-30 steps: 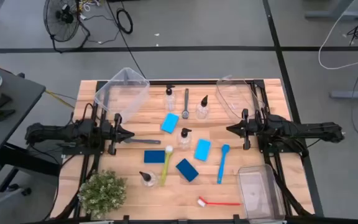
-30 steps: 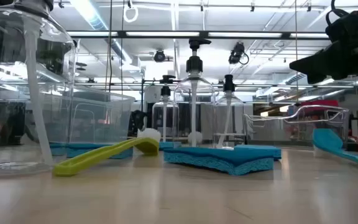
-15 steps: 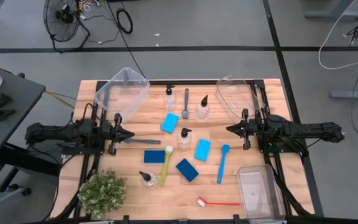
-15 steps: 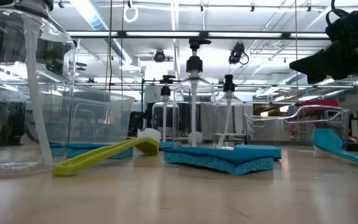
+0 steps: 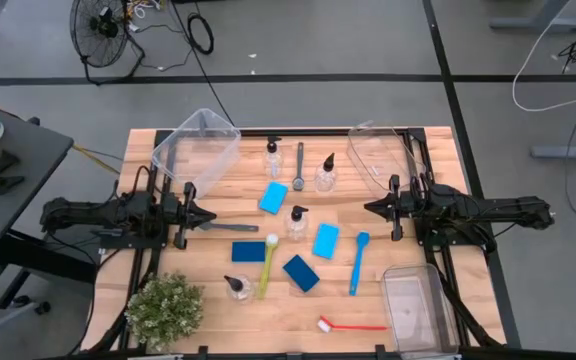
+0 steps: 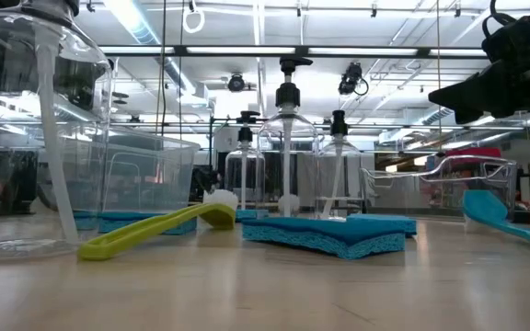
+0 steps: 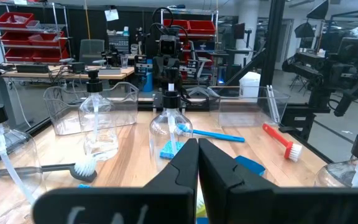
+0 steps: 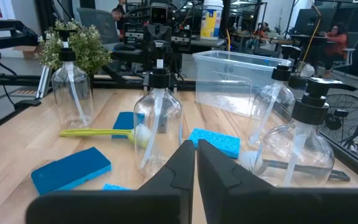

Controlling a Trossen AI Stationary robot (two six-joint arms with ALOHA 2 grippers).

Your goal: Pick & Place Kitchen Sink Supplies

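Wooden table (image 5: 208,300) with supplies scattered mid-surface, both arms parked at the sides. Left gripper (image 5: 211,216) hovers over the left edge, fingers pressed together, nothing held. Right gripper (image 5: 370,208) hovers at the right side, fingers also together, empty.

Four blue sponges: one (image 5: 273,198) near centre, one (image 5: 326,240) right of centre, a darker one (image 5: 301,273) toward the front, one (image 5: 249,250) left of centre touching the yellow-green brush (image 5: 267,266). Blue brush (image 5: 357,262) lies just right of the sponges. Grey brush (image 5: 298,166) sits at the back between two clear bottles (image 5: 273,157) (image 5: 325,174). Another bottle (image 5: 296,222) stands mid-table; a fourth (image 5: 236,288) stands at the front near the potted plant (image 5: 165,309). Red brush (image 5: 351,324) lies at the front edge beside a clear bin (image 5: 418,310). Two more clear bins stand upright at the back-left (image 5: 196,145) and back-right (image 5: 380,155) corners.
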